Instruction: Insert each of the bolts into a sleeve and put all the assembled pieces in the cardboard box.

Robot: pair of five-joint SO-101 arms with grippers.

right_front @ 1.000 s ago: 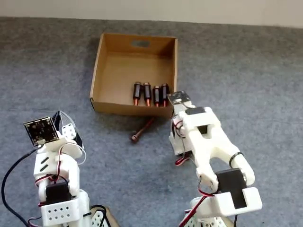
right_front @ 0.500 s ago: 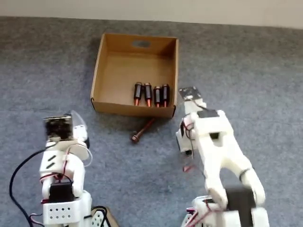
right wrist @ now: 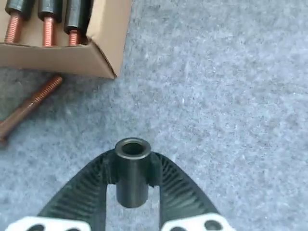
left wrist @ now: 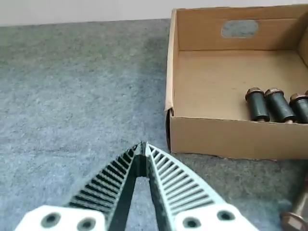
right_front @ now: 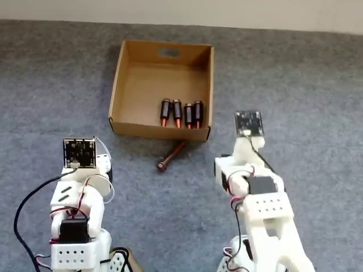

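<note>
Setting: we enter this as a robotics lab bench. Evidence: grey felt-covered tabletop (right_front: 317, 85); white plastic left arm (right_front: 72, 207) and right arm (right_front: 262, 207), each carrying an exposed dark circuit board (right_front: 79, 153); plain pale wall (right_front: 181, 10) behind.

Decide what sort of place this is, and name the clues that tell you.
Probably a robotics test bench: a small white left arm and right arm side by side on a grey carpet-like table cover, a cardboard box holding four sleeved bolts, and one loose bolt lying outside it.
</note>
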